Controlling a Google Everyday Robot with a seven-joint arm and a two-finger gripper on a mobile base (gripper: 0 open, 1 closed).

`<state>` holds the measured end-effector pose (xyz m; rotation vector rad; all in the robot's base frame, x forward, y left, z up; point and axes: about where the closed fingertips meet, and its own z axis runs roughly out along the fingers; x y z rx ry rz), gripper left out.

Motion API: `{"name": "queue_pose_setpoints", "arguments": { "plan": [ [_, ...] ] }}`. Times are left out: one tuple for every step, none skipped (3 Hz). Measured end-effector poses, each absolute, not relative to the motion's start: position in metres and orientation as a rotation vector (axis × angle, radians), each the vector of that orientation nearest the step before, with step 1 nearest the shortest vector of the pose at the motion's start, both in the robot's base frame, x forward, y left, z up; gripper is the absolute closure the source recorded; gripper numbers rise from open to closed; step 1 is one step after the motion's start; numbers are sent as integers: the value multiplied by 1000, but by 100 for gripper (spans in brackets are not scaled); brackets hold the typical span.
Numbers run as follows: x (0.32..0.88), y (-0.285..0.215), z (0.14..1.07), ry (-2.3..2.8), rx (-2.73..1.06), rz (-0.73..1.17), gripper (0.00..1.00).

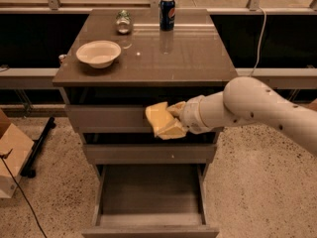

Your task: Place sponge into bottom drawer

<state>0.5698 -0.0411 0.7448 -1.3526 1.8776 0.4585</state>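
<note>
Sponge [158, 119] is gripped between the closed fingers of the gripper [173, 119], before the top drawer front [106, 118], with the arm [257, 108] reaching in from 3 o'clock. The bottom drawer [148, 195] is pulled out at 6 o'clock of it; the middle drawer front [148, 153] is seen between them. On the cabinet top [188, 53], a bowl [98, 52] is set at 10 o'clock, a jar [123, 22] at 11 and a soda can [167, 14] at 12. A cardboard box [12, 152] is seen on the floor at 8 o'clock.

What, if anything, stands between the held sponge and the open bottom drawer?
The middle drawer front. The gripper holds the sponge in front of the top drawer, and the bottom drawer stands pulled out below it. The middle drawer between them is shut.
</note>
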Motion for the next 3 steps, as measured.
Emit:
{"name": "queue_pose_setpoints", "arguments": {
  "plan": [
    [588,-55,692,1910,-1337,347,100],
    [598,-58,692,1894,-1313,305,100],
    [598,-57,692,1894,-1313,305,100]
  ]
}}
